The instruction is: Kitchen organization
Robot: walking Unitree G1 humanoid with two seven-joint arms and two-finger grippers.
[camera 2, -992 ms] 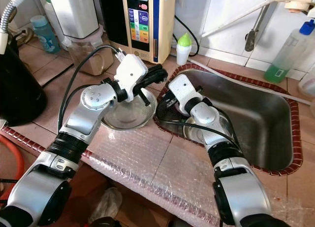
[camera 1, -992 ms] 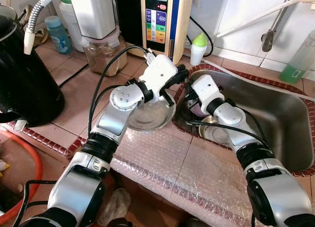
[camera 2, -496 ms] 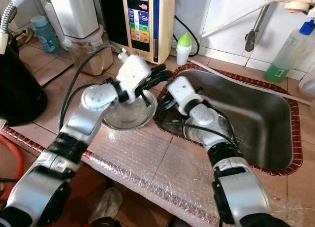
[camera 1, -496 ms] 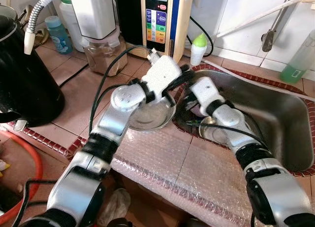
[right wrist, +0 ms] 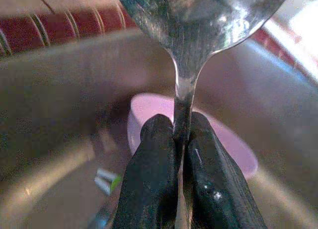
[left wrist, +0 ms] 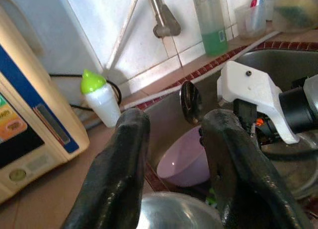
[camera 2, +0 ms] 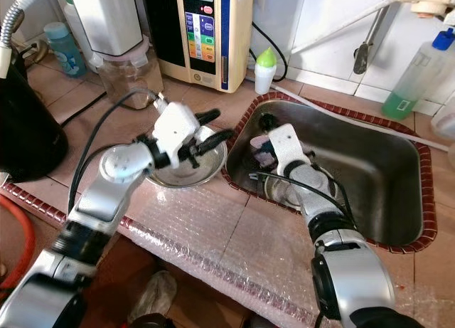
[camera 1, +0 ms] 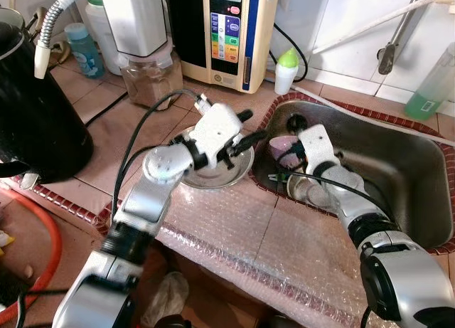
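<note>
A steel bowl (camera 1: pixel 213 168) sits on the counter just left of the sink (camera 1: pixel 398 164). My left gripper (camera 1: pixel 254 124) hovers over the bowl's right rim, open with nothing between its fingers (left wrist: pixel 121 159). Inside the sink's left end, my right gripper (camera 1: pixel 293 144) is shut on the handle of a metal spoon (right wrist: pixel 198 15), whose head (camera 1: pixel 293 122) stands upright above the fingers (right wrist: pixel 154 139). A pink bowl (camera 1: pixel 279 143) lies on the sink floor right behind the spoon, also visible as the pink bowl (left wrist: pixel 186 162) past the left fingers.
Steel dishes (camera 1: pixel 313 191) lie in the sink under my right forearm. A water ionizer (camera 1: pixel 231 29), a green-capped bottle (camera 1: pixel 286 70) and a jar (camera 1: pixel 149 75) line the back wall. A black kettle (camera 1: pixel 35 107) stands far left. Bubble wrap (camera 1: pixel 284 239) covers the counter's front.
My left gripper has drawn back from the sink's edge, leftward and lower, over the steel bowl. My right gripper has shifted right, and the spoon's head now stands up in view.
</note>
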